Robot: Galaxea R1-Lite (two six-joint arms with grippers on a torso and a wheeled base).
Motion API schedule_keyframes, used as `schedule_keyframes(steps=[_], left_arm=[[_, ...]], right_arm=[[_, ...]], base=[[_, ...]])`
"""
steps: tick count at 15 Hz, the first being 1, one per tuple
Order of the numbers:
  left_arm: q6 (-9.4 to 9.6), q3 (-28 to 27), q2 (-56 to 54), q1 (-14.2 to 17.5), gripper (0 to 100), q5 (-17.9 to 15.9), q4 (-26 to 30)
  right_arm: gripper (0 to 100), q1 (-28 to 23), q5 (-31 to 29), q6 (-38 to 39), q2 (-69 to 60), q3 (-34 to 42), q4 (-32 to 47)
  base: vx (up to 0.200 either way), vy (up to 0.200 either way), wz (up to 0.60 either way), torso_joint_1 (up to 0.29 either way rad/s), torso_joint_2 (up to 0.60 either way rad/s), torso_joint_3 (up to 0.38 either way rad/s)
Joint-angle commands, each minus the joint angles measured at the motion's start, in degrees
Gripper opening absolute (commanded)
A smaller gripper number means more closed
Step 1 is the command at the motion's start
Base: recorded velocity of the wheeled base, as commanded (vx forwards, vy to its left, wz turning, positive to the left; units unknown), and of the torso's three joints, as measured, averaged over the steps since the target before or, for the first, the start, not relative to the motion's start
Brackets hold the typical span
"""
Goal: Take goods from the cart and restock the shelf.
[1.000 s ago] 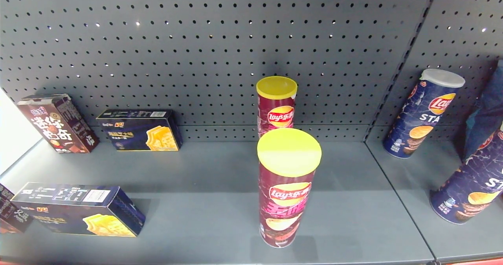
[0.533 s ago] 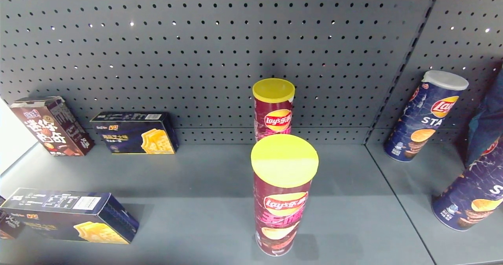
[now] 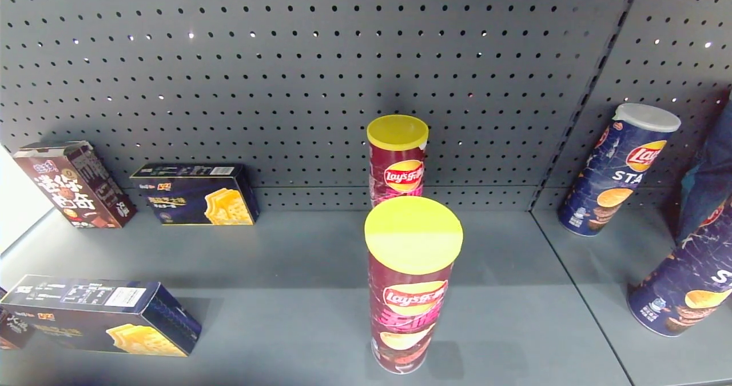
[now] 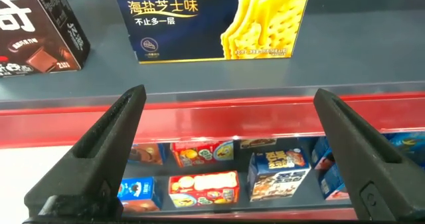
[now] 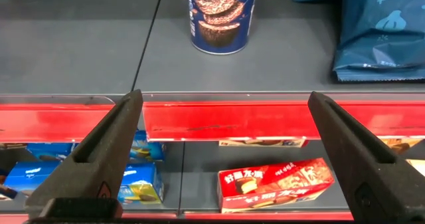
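Observation:
Two maroon chip cans with yellow lids stand upright mid-shelf, a front can (image 3: 413, 286) and one behind it (image 3: 397, 157) at the pegboard. My left gripper (image 4: 229, 94) is open and empty, level with the shelf's red front edge (image 4: 219, 121), facing a dark blue cracker box (image 4: 219, 21) and a brown chocolate box (image 4: 36, 28). Open and empty too, my right gripper (image 5: 226, 96) faces the red edge (image 5: 226, 121) in front of a dark blue chip can (image 5: 220, 14) and a blue bag (image 5: 378, 31).
On the grey shelf (image 3: 297, 266) lie a cracker box (image 3: 197, 194) and a brown box (image 3: 74, 183) at the back left, and another cracker box (image 3: 100, 317) at the front left. Blue cans (image 3: 620, 171) (image 3: 683, 286) lean at the right. A lower shelf holds several packs (image 4: 202, 187) (image 5: 275, 184).
The head camera has shifted a little, so the whole picture sits slightly lower and to the left. No goods on the shelf have moved.

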Motion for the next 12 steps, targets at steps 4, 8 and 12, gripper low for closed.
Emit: schedule_keyframes(steps=[4,8,12], left_arm=[[0.15,0.0,0.1,0.0,100,-0.1,0.0],[0.33,0.0,0.1,-0.1,100,-0.3,0.0],[0.24,0.0,0.1,0.0,100,-0.2,0.0]], right_arm=[[100,0.0,0.0,-0.1,0.0,0.0,0.0],[100,0.0,0.0,-0.1,0.1,0.0,0.0],[100,0.0,0.0,0.0,0.1,0.0,0.0]], base=[[0.0,0.0,0.0,0.0,0.0,0.0],[0.0,0.0,0.0,0.0,0.0,0.0],[0.0,0.0,0.0,0.0,0.0,0.0]])
